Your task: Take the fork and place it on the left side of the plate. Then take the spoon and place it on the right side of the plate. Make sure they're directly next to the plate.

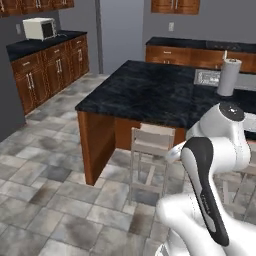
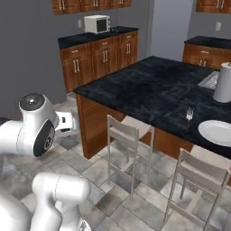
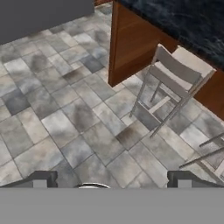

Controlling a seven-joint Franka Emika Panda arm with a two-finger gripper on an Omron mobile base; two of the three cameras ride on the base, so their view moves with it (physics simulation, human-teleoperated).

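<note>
Left base view: the white arm is folding low in front of the dark stone desk (image 1: 150,92); a paper towel roll (image 1: 229,76) is standing on it, far beyond the jaws.

Right base view: the fork (image 2: 189,114) is lying on the desk just beside the plate (image 2: 218,132), both far ahead of the jaws and below them; I cannot find the spoon; two chairs (image 2: 124,140) are standing between the arm and the desk.

Hand view: the jaws (image 3: 111,183) are standing wide open, holding nothing, pointing down at the tiled floor (image 3: 57,118); a chair is sitting ahead of them. Reaching from here is risking a collision with the chairs; a careless sweep could be knocking the fork off the edge.
</note>
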